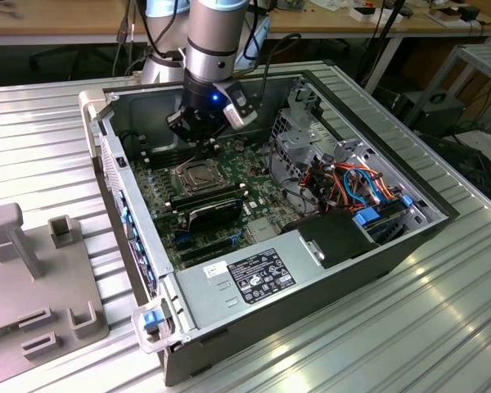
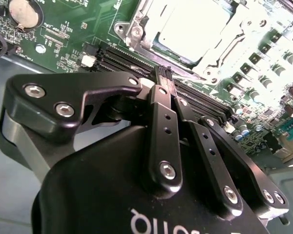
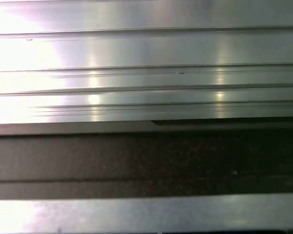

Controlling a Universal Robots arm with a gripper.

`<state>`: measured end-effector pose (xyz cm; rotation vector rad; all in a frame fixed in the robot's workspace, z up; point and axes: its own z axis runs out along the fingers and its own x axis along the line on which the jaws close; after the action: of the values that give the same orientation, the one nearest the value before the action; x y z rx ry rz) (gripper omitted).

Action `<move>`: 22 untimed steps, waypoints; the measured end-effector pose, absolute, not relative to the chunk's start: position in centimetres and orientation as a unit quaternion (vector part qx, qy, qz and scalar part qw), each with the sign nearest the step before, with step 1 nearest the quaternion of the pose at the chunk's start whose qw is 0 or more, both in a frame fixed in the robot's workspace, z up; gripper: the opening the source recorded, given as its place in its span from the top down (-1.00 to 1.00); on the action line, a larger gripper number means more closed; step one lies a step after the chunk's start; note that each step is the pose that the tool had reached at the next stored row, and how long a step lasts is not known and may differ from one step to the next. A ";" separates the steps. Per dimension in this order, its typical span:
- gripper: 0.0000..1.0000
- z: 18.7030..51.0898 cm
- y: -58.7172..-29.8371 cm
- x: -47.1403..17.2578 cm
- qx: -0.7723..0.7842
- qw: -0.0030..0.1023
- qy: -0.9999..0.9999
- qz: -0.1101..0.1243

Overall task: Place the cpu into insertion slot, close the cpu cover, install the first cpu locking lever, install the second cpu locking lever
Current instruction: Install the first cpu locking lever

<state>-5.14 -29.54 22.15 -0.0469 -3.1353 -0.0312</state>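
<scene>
With its fingers [image 2: 167, 78] pressed together on nothing, the gripper [image 1: 203, 137] hovered just beside the cpu [image 2: 193, 27], which sat in the insertion slot [image 1: 195, 174] at centre frame under the thin, stiff, springy-looking cpu cover [image 2: 219, 61], best handled by its edge or levers.

Your arm [image 1: 214, 37] is a silver-grey tube with a black wrist showing a small blue light. The claw [image 2: 165, 73] is matte black: flat linked bars, silver screws at the joints, pale lettering on its body.
</scene>
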 end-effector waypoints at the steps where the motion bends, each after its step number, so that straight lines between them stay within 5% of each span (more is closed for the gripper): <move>1: 0.79 22.1 -29.5 -5.1 -0.014 0.003 -1.000 -0.010; 22: 0.79 21.7 -29.4 -4.8 -0.011 0.003 -1.000 -0.017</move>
<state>-4.83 -29.44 21.70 -0.0359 -3.1357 -0.0535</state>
